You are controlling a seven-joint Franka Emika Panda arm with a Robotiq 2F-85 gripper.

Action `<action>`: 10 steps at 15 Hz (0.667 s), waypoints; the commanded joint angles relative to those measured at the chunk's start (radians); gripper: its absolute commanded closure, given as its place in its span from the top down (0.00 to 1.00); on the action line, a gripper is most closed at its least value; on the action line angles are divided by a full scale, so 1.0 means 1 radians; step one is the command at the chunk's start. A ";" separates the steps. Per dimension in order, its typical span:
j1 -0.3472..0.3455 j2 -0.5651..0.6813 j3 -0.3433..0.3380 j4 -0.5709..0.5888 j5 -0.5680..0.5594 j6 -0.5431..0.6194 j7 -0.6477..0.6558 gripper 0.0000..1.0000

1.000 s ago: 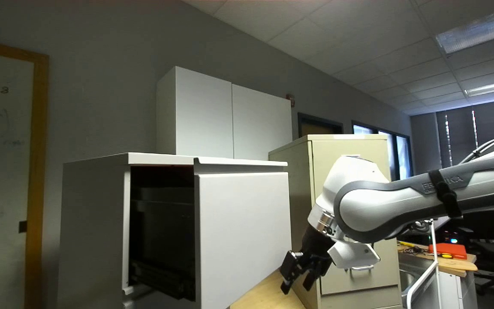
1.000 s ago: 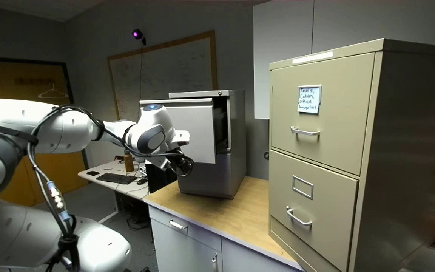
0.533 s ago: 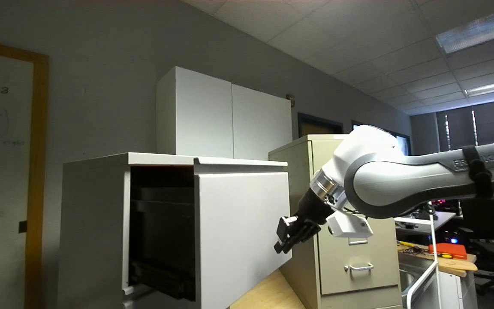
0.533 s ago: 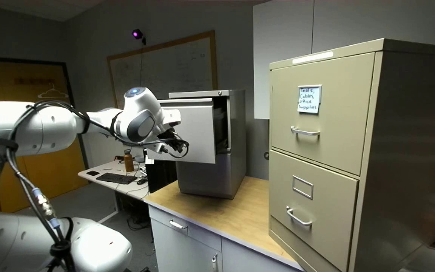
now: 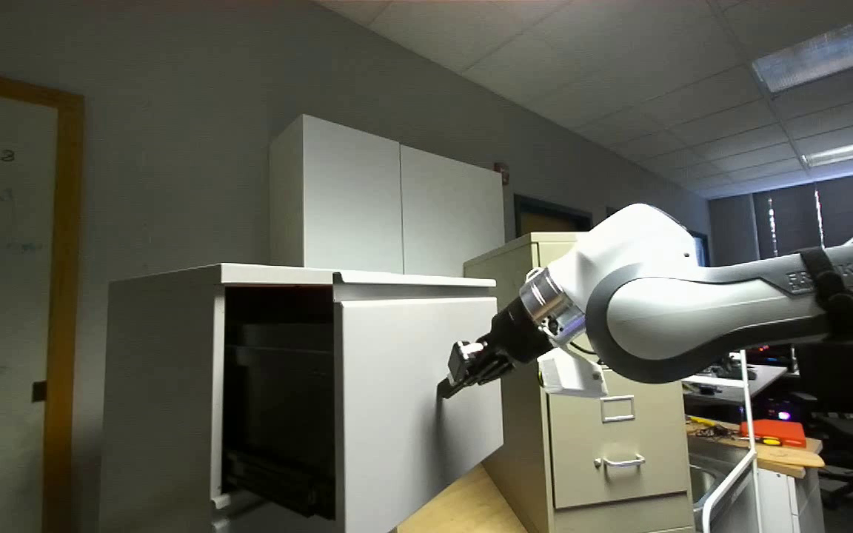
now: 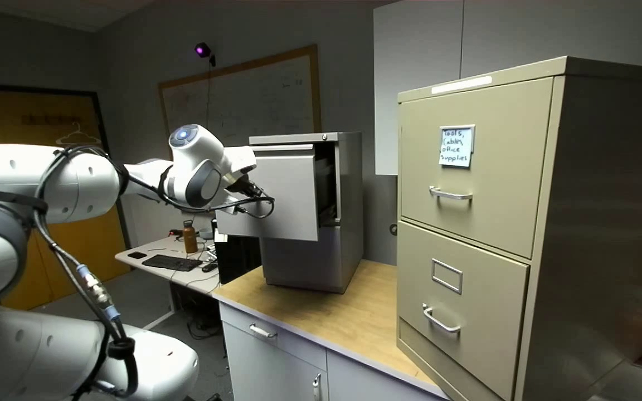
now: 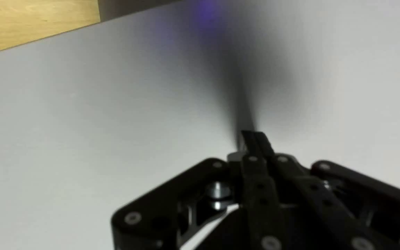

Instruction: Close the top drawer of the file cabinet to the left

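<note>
The file cabinet is pale grey-white and boxy, and shows in both exterior views. Its top drawer stands pulled out, with a dark inside visible in the gap behind the front. The black gripper is at the right-hand part of that flat front in an exterior view, its tips appearing to touch the metal. In the wrist view the drawer front fills most of the picture. There the gripper's fingertips lie together with nothing between them, and a dark shadow or reflection meets them.
A beige cabinet with a paper label stands beside the file cabinet on the far side of a wooden counter. White cupboards hang on the wall. A desk with a keyboard lies beyond the arm.
The gripper has risen and moved in to the drawer front, and its fingers have come together from spread. The drawer stands out about as far as before.
</note>
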 commanded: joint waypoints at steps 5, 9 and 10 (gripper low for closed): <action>0.078 0.240 -0.013 0.187 0.030 0.109 -0.038 0.00; 0.093 0.410 -0.017 0.330 0.040 0.107 -0.046 0.00; 0.089 0.455 -0.014 0.372 0.039 0.102 -0.047 0.00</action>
